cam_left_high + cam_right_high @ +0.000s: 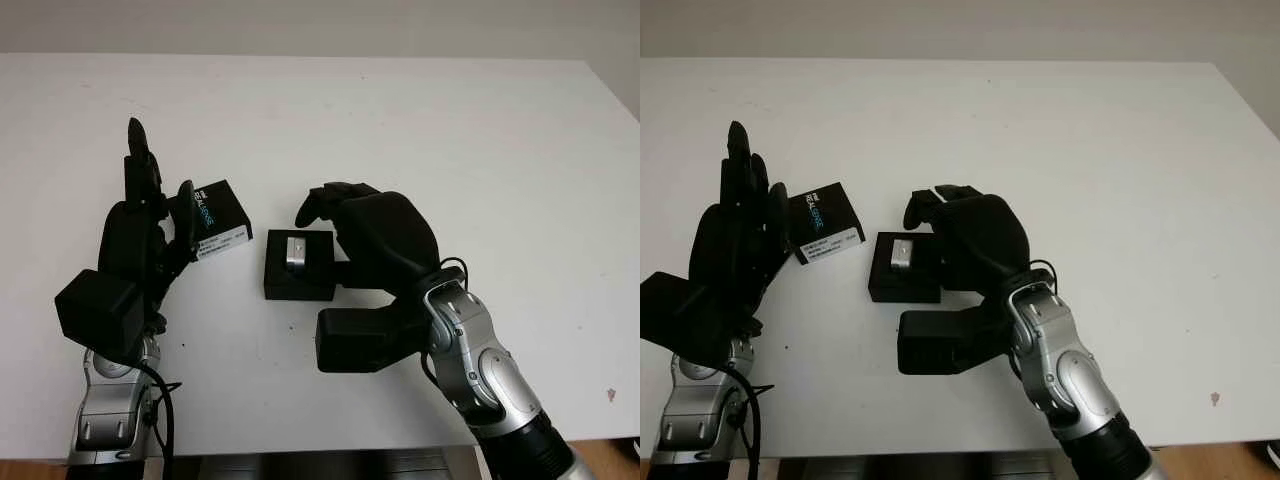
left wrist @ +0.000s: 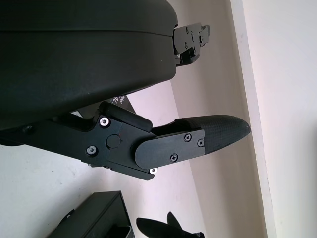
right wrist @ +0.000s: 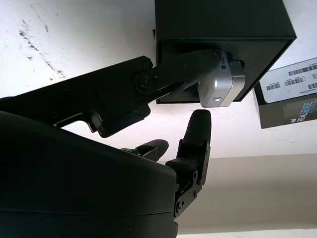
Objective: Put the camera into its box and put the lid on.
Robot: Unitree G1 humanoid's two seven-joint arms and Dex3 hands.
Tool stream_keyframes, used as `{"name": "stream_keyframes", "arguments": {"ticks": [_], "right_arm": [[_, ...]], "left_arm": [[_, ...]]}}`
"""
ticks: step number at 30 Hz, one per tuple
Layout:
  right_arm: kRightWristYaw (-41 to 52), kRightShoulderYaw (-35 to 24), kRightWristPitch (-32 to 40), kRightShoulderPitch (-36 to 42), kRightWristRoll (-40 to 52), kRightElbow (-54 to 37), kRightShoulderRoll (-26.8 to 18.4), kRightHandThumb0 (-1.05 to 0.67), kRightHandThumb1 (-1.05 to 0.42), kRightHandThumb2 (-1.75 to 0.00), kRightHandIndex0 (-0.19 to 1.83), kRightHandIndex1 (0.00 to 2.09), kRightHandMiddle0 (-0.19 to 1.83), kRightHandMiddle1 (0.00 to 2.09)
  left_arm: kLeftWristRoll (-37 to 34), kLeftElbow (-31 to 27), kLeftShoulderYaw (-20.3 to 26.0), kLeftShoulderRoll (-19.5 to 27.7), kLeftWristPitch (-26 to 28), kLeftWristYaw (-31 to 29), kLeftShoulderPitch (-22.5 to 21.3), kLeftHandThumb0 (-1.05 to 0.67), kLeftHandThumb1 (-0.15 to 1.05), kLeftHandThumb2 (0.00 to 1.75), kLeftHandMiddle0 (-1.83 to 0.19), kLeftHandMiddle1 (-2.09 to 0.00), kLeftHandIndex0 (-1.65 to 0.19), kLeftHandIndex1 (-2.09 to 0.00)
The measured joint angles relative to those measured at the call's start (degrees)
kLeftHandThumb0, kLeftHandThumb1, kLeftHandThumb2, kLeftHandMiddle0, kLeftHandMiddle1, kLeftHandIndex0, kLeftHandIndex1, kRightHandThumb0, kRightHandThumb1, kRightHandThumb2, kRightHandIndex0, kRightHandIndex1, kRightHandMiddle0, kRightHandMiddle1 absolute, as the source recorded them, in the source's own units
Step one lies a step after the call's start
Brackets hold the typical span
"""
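The open black box (image 1: 298, 280) lies mid-table with the silver camera (image 1: 296, 252) inside it. My right hand (image 1: 372, 238) is at the box's right side. In the right wrist view its thumb (image 3: 184, 68) touches one side of the camera (image 3: 222, 85), and a fingertip (image 3: 199, 121) sits just off the opposite side with a thin gap, so the hand is open. The black lid (image 1: 215, 220), with a white label, lies left of the box. My left hand (image 1: 148, 215) is open just left of the lid, fingers pointing away from me.
The white table (image 1: 450, 130) stretches far back and to the right. Its front edge runs close below both forearms, and the back edge (image 2: 250, 94) meets a pale wall.
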Motion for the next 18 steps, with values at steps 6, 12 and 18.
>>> {"name": "stream_keyframes", "arguments": {"ticks": [6,12,18], "right_arm": [[0.3,1.1,-0.1,0.0,-0.2,0.1,-0.1,-0.65,-0.95,-0.06,0.35,0.22,0.24,1.07],[-0.2,1.7,0.0,0.0,-0.8,0.7,0.1,-0.63,-0.95,-0.05,0.35,0.24,0.25,1.15],[-2.3,2.5,1.0,-0.2,-3.4,2.3,0.7,-0.55,-0.93,-0.05,0.38,0.26,0.32,1.17]], "left_arm": [[0.0,0.0,0.0,0.0,0.0,0.0,0.0,-0.73,1.05,0.62,0.19,0.0,0.19,0.0],[0.0,0.0,0.0,-0.1,0.0,0.1,0.0,-0.74,1.05,0.62,0.19,0.0,0.19,0.0],[0.0,-0.1,-0.1,-0.4,0.0,0.4,0.0,-0.74,1.05,0.62,0.19,0.0,0.19,0.0]]}}
